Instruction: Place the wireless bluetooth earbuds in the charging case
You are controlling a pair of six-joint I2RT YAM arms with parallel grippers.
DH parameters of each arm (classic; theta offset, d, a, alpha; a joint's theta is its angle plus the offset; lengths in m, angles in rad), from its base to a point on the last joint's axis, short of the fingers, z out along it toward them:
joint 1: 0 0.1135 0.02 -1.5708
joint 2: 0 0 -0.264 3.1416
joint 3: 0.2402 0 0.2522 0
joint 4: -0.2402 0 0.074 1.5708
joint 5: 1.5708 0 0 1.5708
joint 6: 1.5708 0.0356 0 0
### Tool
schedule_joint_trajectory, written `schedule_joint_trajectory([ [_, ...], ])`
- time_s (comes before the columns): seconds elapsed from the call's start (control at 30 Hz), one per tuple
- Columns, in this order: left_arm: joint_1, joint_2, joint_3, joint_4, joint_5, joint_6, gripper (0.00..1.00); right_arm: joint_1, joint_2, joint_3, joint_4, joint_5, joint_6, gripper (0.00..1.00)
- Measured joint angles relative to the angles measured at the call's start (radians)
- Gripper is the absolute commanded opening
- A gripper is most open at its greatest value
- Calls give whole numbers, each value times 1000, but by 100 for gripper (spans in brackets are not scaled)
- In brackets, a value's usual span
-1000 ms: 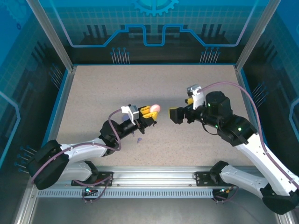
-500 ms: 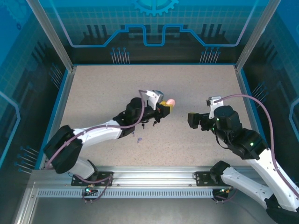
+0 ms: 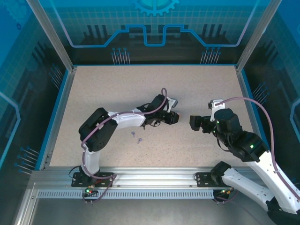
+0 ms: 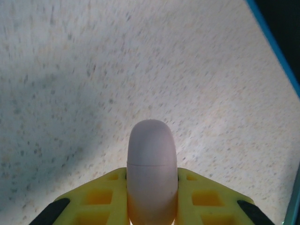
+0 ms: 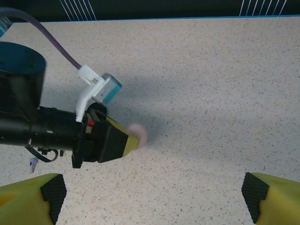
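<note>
Two tiny lilac stemmed earbuds [image 3: 133,134] lying loose on the speckled beige tabletop [image 3: 103,89], close together, just on the near side of the left forearm and apart from both claws.

Left arm: folded sharply at the elbow above its base, then stretched low and long to the right across the middle of the table. Ends in the left gripper [image 3: 171,117], pointing right. Clamped there, between the yellow fingers [image 4: 206,199], a pale pink rounded case [image 4: 152,164] with a fine seam running across it, its smooth end poking out past the fingertips. Looks closed, though the wrist view is soft with blur, so not certain. Seen from the right wrist as a pink nub at the tip of the yellow-and-black jaws, held above the table.

Right arm: rising from its base at the near right, bent back on itself, forearm turned to the left. Right gripper [image 3: 196,123] aimed at the left one, tip to tip, near but not touching. Yellow fingers [image 5: 33,194] with black pads spread wide to either lower corner of its own wrist view, nothing between them but bare table.

One lilac earbud also visible at the left edge of the right wrist view, on the table below the left wrist.
</note>
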Motion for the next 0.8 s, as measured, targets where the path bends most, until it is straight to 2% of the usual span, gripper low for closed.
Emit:
schedule_joint_trajectory([
  [0.13, 0, 59, 42, -64, 14, 0, 1, 0, 0, -14, 1, 0, 3, 100],
  [0.27, 0, 85, 57, -97, 22, 0, 11, 0, 0, -16, 4, -1, 3, 100],
  [0.57, 0, 91, 84, -142, 25, 2, 24, -5, 19, -16, 5, -16, -1, 100],
  [0.8, 0, 91, 97, -189, 14, 18, 40, -11, 31, -16, 8, -27, -5, 100],
])
